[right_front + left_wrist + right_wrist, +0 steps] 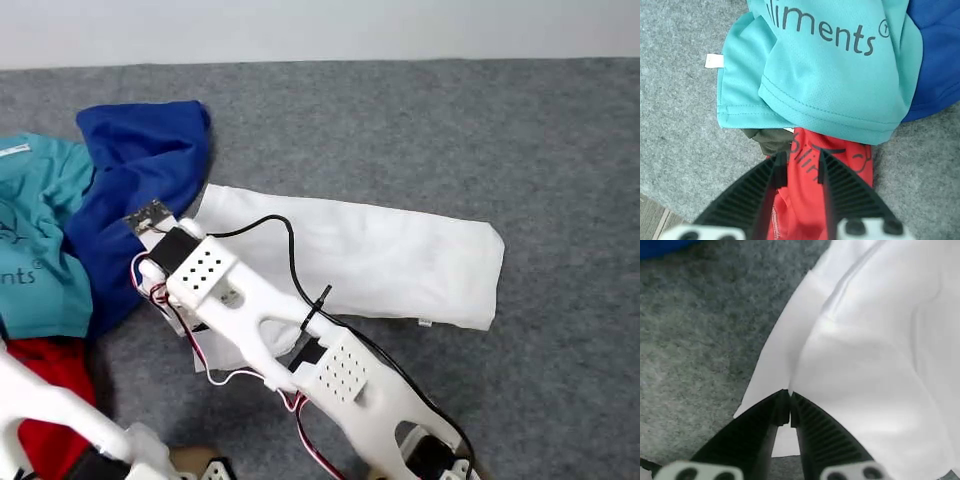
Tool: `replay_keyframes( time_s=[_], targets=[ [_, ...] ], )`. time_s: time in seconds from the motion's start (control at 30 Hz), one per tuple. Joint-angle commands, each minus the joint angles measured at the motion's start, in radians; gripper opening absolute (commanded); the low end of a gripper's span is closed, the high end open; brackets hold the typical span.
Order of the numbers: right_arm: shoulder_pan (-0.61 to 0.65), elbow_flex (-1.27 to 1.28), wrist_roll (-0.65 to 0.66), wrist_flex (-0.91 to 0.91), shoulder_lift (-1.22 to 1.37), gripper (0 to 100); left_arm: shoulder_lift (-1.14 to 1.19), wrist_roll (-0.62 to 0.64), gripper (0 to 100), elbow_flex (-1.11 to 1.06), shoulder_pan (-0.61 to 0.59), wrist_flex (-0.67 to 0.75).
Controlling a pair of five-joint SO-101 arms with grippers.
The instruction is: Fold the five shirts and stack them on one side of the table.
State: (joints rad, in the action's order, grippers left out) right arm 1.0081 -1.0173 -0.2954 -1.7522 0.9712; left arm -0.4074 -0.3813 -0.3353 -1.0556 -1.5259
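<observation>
White shirt [400, 262] lies mid-frame in the high view; right gripper [790, 396] is closed on its left edge. Left gripper [800, 161] hangs parted over red shirt [845, 167], lower left. Best to carry the pinched edge low and straight across, keeping the fold square.
</observation>
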Motion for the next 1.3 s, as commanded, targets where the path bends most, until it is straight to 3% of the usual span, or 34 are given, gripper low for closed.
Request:
replay_keyframes(
  time_s=[0.0,0.43,0.73,0.87,1.1,1.27],
  targets=[
    [-0.016,-0.095,-0.005,-0.03,-0.042,0.9,-0.038,-0.008,11,0.004,0.002,-0.005],
    [-0.016,-0.206,0.046,-0.027,0.042,1.3,-0.038,-0.003,11,0.002,0.018,-0.008],
    [-0.016,-0.207,0.081,-0.033,-0.016,19.5,-0.038,-0.002,11,0.002,0.072,-0.008],
    [-0.021,-0.201,0.104,-0.036,-0.11,19.5,-0.038,-0.002,11,0.002,0.072,-0.006],
    [-0.077,-0.196,0.301,-0.041,-0.194,19.2,-0.038,-0.002,11,0.002,0.072,0.0],
    [-0.114,0.003,0.399,-0.044,-0.288,8.1,-0.038,-0.002,11,0.004,0.072,0.0]
  ],
)
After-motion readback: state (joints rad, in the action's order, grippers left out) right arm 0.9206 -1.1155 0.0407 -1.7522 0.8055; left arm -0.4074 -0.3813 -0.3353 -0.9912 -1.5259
